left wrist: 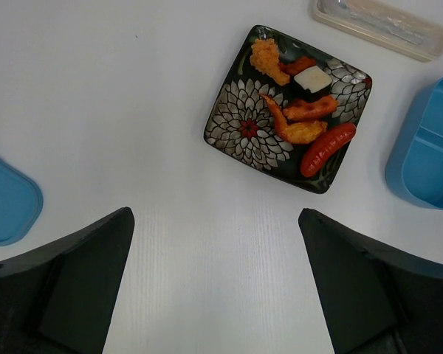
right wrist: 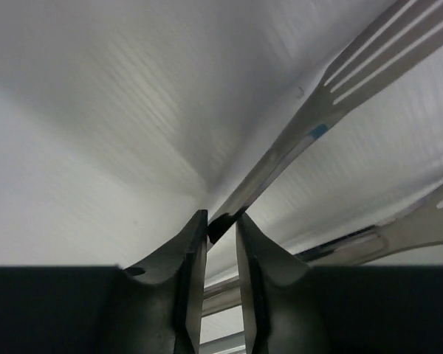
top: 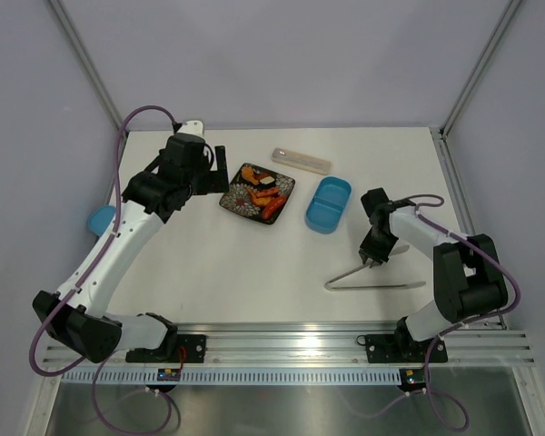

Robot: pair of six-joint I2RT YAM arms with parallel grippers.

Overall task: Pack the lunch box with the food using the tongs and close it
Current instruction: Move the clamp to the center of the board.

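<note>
Tool pick-up: right pincer [right wrist: 221,221], nearer than the light-blue oval plastic lunch box [top: 328,204], pinches one arm of the slim silver metal tongs [top: 381,285] on the white table [top: 254,272]; left pincer [left wrist: 214,221] gapes, empty. Orange-red food pieces [left wrist: 303,110] lie left of the box. Next, likely: let go, regrasp across both arms.

The light-blue oval plastic lunch box [top: 328,204] sits open right of centre, a divider splitting its inside. Its matching blue lid [top: 101,219] lies well apart at the left edge. The bite-sized food pieces [left wrist: 303,110], orange, red and one white-topped, cluster left of the box. The slim silver metal tongs [top: 381,285] lie at lower right, their V opening rightward.
</note>
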